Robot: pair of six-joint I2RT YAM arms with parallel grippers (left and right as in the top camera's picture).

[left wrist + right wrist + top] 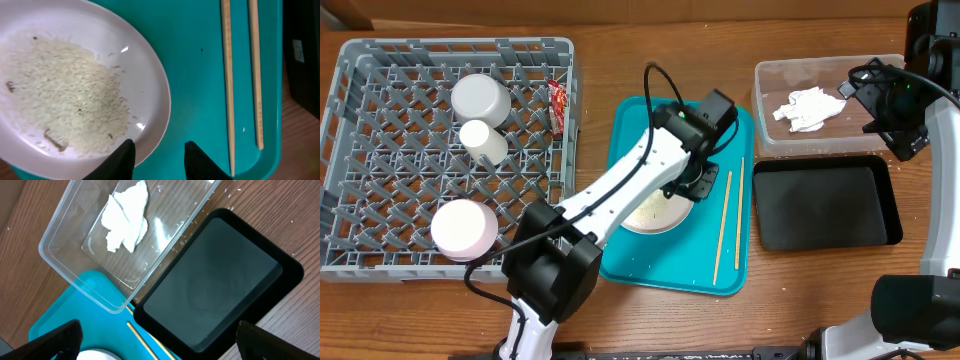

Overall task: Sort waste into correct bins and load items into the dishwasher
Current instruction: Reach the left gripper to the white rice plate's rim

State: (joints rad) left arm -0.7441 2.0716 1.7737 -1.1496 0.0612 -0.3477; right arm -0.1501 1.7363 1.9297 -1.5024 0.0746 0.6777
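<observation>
On the left gripper [160, 159] we see the jaws part-open, above the rim of the glossy white round plate [145, 75] without pinching it. Loose grainy rice [65, 95] covers the plate, which sits on the smooth teal tray [195, 60] beside two thin wooden chopsticks [226, 75]. Meanwhile the right gripper [162, 340] gapes wide above the clear tub [65, 265] holding the crumpled napkin [125, 217], right next to the glossy black tray [225, 280].

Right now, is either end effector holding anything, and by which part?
Nothing gripped: left end effector above rim of plate, unclamped; right end effector open, empty.
</observation>
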